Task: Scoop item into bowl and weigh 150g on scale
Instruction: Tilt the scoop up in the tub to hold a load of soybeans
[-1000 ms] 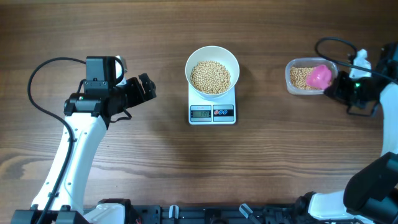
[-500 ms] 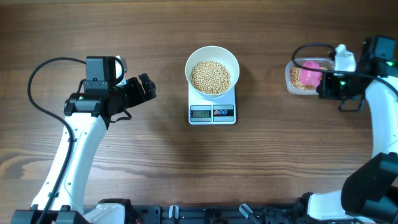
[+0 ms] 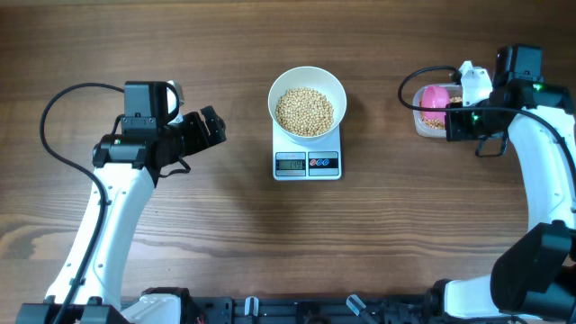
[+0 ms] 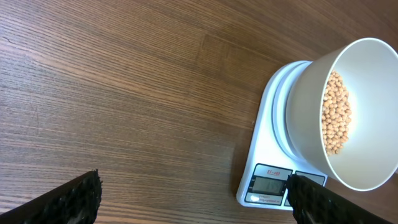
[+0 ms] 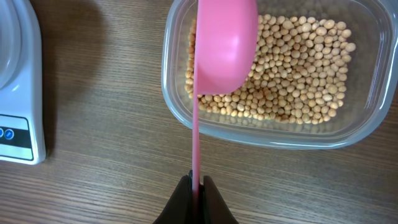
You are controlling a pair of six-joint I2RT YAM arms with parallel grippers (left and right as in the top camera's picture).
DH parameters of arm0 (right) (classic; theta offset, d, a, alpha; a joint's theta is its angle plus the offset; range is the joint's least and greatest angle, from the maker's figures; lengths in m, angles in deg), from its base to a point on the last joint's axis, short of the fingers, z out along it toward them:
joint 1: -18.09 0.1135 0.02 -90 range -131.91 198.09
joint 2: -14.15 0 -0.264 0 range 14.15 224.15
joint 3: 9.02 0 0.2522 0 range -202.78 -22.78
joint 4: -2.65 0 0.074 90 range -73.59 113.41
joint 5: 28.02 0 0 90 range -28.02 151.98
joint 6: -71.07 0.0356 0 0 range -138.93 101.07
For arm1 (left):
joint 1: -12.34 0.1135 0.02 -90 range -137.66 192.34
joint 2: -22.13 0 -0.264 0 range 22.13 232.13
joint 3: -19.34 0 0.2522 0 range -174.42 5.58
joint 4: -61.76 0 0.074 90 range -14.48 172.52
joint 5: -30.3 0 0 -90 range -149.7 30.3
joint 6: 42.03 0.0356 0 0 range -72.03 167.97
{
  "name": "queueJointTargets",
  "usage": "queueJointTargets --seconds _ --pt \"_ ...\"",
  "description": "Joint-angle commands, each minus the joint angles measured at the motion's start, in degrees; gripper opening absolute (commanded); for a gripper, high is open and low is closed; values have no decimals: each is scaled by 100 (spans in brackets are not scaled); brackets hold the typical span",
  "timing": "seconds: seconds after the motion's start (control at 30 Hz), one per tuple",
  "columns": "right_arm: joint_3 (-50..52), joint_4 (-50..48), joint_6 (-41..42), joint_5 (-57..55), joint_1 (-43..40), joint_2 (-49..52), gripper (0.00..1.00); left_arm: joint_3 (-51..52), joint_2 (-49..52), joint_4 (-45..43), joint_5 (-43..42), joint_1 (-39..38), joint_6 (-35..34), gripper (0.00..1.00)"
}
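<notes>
Now, the soybeans (image 3: 304, 110) in the white bowl (image 3: 307, 74) look the same as a second ago, a level mound well below the rim. The bowl sits squarely on the kitchen scale (image 3: 307, 164) at mid-table. The display is lit, but you can read its digits only faintly in the overhead view.

What has moved is out at your right. The pink scoop (image 5: 225, 43) has travelled across the clear plastic tub (image 5: 180, 118), from its right end to its left end, the end nearer the scale, and the right arm has swung inward with it. The wrist view shows only smooth pink on the scoop's cup and its handle edge-on, so you cannot tell whether it carries beans. My reading is that you are mid-dip or just lifting out — another serving is on its way, so the weighing is probably not finished.

The tub holds a shallow layer of the same beans (image 5: 298, 68), with clear floor showing at its edges.

The right gripper (image 5: 197, 183) is clamped tight on the thin scoop handle, its fingers pressed together around it. The left gripper (image 3: 216, 127) hangs well left of the scale with its jaws spread as wide as they go, holding nothing — it plays no part here.
</notes>
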Motion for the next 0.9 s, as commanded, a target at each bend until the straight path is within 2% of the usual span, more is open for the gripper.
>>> queueJointTargets --seconds 0.0,0.2,0.5,0.87 --pt "31 -11 -68 385 20 -55 4 -111 39 -15 17 -13 48 100" --pt "31 55 2 595 20 -55 4 -111 39 -15 17 -13 48 100" --pt "31 -79 7 -1086 20 -55 4 -111 39 -15 17 -13 48 100" --pt "31 -94 -133 -540 20 -52 4 -111 39 -15 17 -13 48 100"
